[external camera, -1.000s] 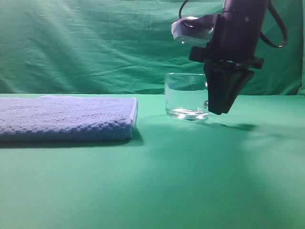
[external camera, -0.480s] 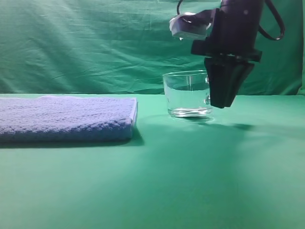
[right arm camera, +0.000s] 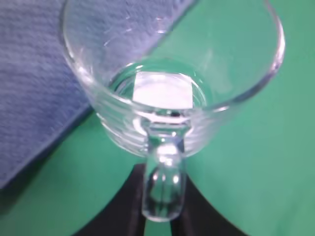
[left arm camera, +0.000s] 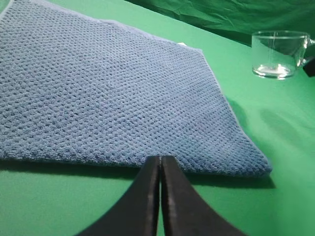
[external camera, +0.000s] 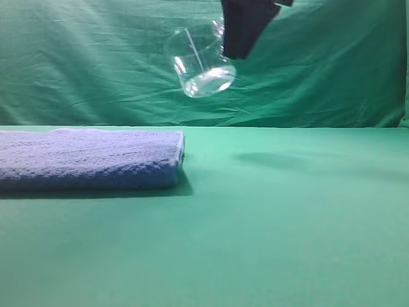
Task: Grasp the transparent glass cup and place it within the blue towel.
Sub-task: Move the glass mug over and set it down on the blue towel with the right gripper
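Right pincer [right arm camera: 158,216]: dark fingers clenched on the looped handle of the transparent glass cup [external camera: 199,61], one finger on each side of the loop in the right wrist view. In the exterior high view it hangs at the top edge of the picture, only its dark lower part showing.

Transparent glass cup: held in the air, hanging to the lower left of the right pincer and tilted, thick base lowest. It is clear of the table, in front of the backdrop. In the left wrist view it [left arm camera: 276,53] appears upright, far off to the upper right of the left pincer, with its handle pointing right.

Blue towel [external camera: 89,158]: folded flat on the table, below and to the left of the right pincer and apart from the cup. Nubby weave, pale edging along its near corner. In the right wrist view it shows below the cup, to the left.

Left pincer [left arm camera: 160,196]: two dark fingers pressed together with nothing between them, just in front of the towel's near edge.

Table [external camera: 268,224]: covered in plain green cloth; a soft shadow lies on it below and to the right of the raised cup.

Backdrop [external camera: 96,57]: wrinkled green fabric hanging behind the table across the whole width.
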Controlling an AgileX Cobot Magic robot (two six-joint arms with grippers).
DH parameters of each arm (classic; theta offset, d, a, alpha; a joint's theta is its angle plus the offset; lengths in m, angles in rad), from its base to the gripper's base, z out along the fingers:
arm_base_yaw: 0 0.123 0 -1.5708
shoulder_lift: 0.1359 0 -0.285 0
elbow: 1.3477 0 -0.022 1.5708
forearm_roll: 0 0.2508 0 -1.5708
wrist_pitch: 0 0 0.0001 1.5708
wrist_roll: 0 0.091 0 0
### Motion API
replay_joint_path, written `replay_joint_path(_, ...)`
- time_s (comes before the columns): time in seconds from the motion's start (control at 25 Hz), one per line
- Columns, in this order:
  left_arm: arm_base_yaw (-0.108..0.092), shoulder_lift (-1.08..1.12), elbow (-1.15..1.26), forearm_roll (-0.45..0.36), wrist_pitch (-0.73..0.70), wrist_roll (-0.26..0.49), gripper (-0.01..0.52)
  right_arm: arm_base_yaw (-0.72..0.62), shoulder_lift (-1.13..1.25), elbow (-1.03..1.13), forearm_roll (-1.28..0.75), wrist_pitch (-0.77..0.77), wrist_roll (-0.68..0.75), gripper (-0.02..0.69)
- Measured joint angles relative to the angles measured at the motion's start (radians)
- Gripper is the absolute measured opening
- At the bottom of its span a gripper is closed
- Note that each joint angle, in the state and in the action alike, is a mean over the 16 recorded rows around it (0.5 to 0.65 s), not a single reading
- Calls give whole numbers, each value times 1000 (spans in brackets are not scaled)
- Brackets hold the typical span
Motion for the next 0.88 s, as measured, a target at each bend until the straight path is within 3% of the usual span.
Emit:
replay_joint_path(0.28, 0, 0, 0, 0, 0, 0, 0, 126, 116, -16, 8, -224, 0, 99)
replay_joint_path(0.6, 0, 0, 0, 0, 0, 0, 0, 164, 246, -16, 12, -387, -2, 70)
replay_joint_path(0.88, 0, 0, 0, 0, 0, 0, 0, 164, 287, -16, 10, -387, -3, 164)
